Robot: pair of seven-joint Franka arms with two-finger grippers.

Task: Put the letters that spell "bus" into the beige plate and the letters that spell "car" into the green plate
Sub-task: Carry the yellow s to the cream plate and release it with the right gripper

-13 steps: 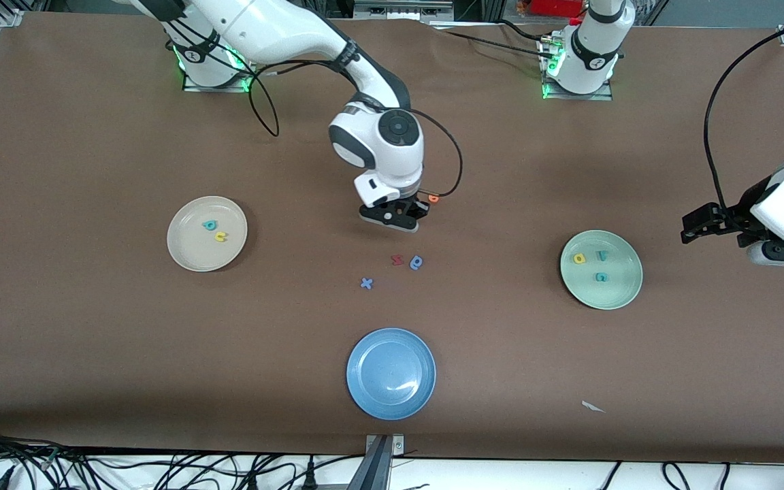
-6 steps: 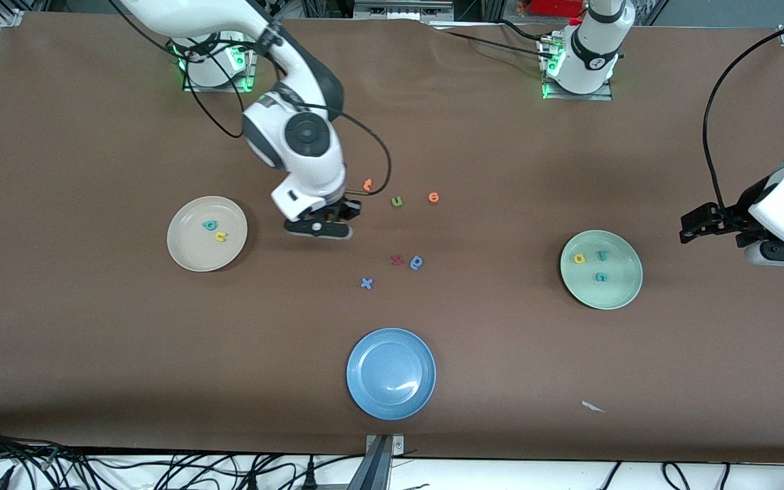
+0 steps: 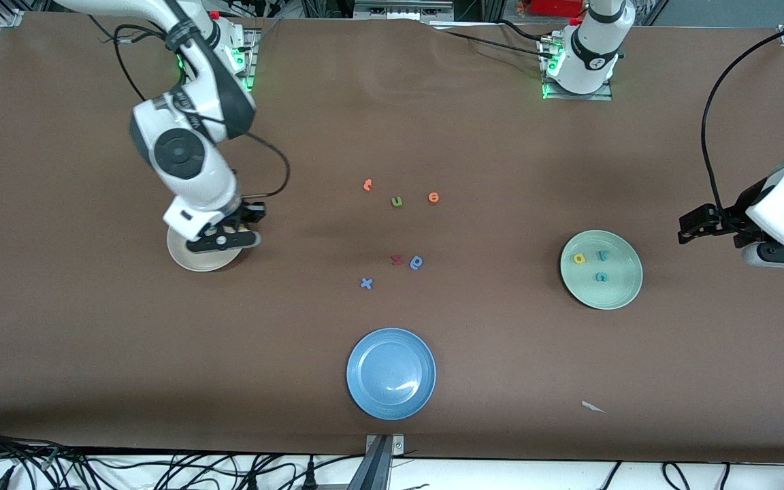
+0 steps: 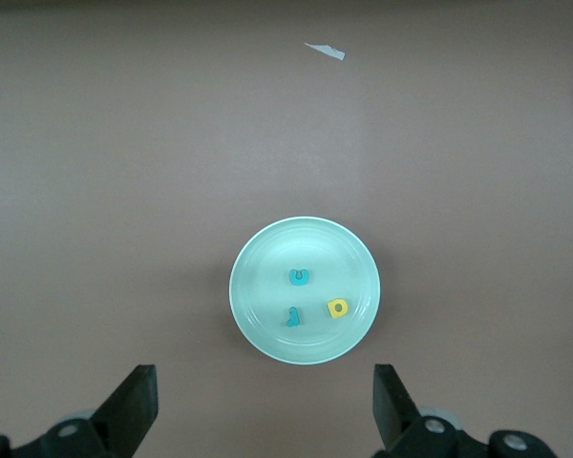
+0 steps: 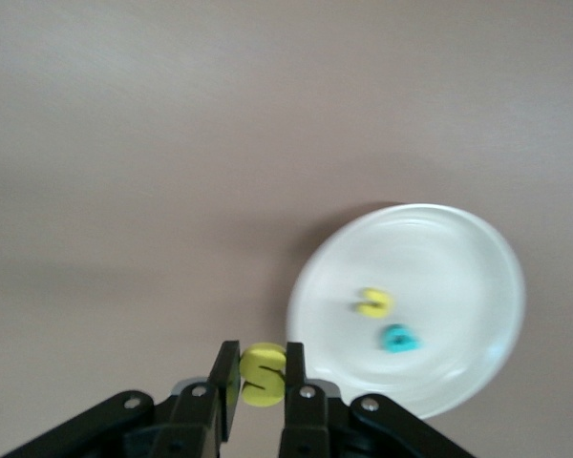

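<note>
Nearest the front camera, the round blue plate (image 3: 390, 373) sits close to the edge of the brown surface (image 3: 92, 354), with wide bare room on either side of it. Farther in, loose foam letters lie scattered mid-surface, well apart from both task plates. The round pale mint-green plate (image 3: 601, 269) toward the left arm's end carries a yellow a-shaped foam letter (image 3: 578, 258), a thin teal r-shaped letter (image 3: 603, 256) and a teal c-shaped letter (image 3: 600, 276). The left gripper (image 3: 693, 225) waits beside that plate with its jaws spread wide and nothing between them. The right gripper (image 3: 229, 238) hangs over the rim of the round cream-beige plate (image 3: 191, 256), hiding most of it from the front. Only the right wrist view shows its jaws clenched on the yellow foam s (image 5: 262, 374), and a yellow u (image 5: 373, 303) and teal b-shaped letter (image 5: 398, 339) lying in that plate.
</note>
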